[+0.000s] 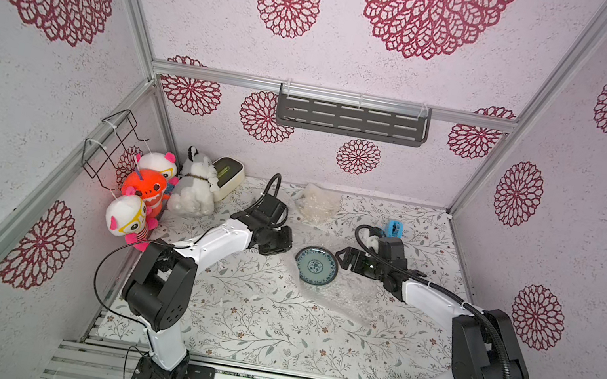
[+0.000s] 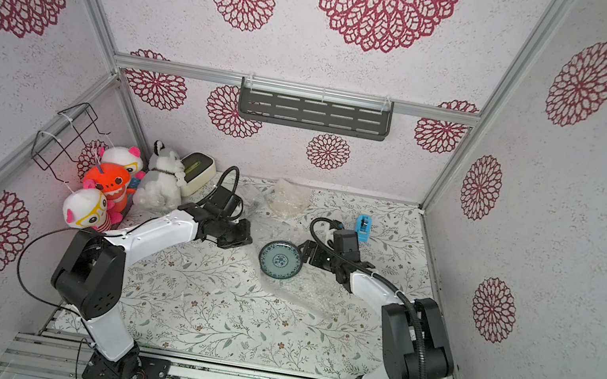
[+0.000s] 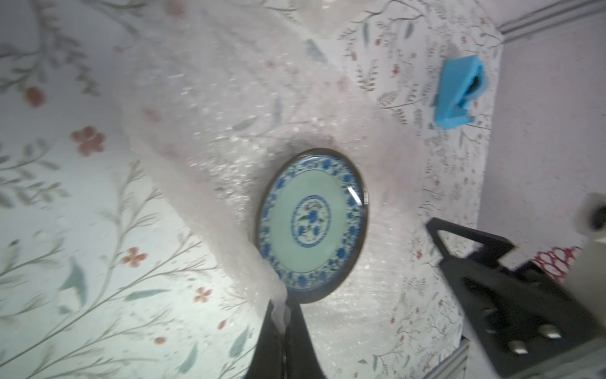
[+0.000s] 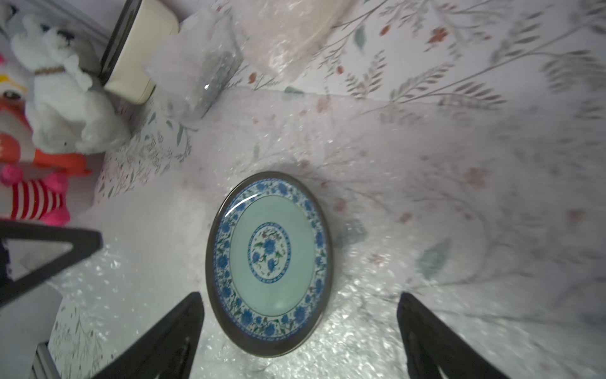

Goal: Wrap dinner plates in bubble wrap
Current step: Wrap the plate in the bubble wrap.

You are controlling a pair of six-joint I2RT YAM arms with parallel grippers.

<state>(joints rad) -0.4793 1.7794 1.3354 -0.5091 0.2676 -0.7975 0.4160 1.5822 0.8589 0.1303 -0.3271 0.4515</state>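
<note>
A teal dinner plate (image 1: pixel 316 264) (image 2: pixel 280 259) with a blue floral rim lies face up on a clear bubble wrap (image 1: pixel 344 298) (image 2: pixel 308 295) sheet spread on the table. My left gripper (image 3: pixel 282 315) is shut on an edge of that bubble wrap (image 3: pixel 203 131), which rises from the table to its jaws beside the plate (image 3: pixel 311 226). In a top view the left gripper (image 1: pixel 281 243) sits just left of the plate. My right gripper (image 1: pixel 343 257) (image 4: pixel 300 295) stands open just right of the plate (image 4: pixel 269 262), a finger either side of the near rim, holding nothing.
A crumpled bubble-wrap bundle (image 1: pixel 318 205) with something pale inside lies at the back, and a second bundle (image 4: pixel 203 75) with something dark inside lies near the cream box (image 1: pixel 227 176). A blue tape dispenser (image 1: pixel 394 227) stands behind the right arm. Plush toys (image 1: pixel 151 194) crowd the back left corner.
</note>
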